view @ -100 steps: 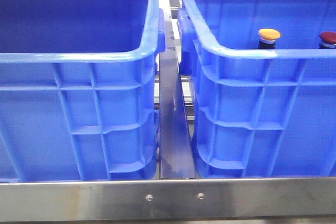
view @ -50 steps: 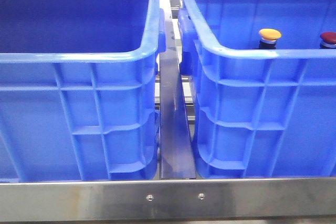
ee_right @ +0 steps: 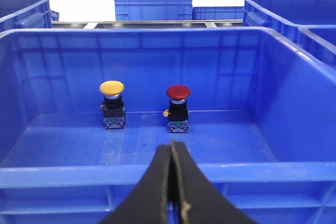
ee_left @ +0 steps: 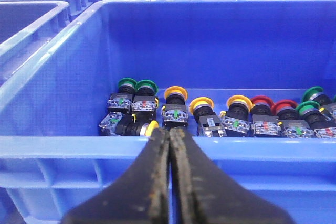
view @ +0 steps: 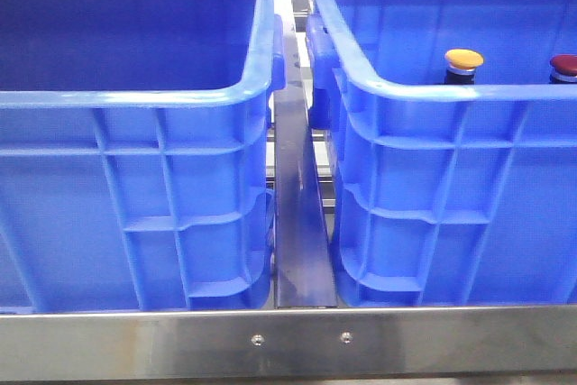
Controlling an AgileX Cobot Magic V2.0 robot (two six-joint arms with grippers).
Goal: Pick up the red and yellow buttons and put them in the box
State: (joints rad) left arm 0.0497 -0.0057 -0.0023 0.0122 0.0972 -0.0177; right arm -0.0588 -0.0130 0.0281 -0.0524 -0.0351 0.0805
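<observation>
The front camera sits low, close against two bright blue ribbed plastic crates [view: 135, 178]. Each wrist camera peers over a crate rim; the right shares the yellow-capped push button [view: 463, 60] [ee_right: 112, 88].

Almost nothing changes across the front view. The right crate [view: 433, 132], with the yellow button [view: 464, 59] and red button [view: 564, 64] in the upper right of the frame, sits a hair further right than 1.0 s ago. No difference from 0.5 s ago.
</observation>
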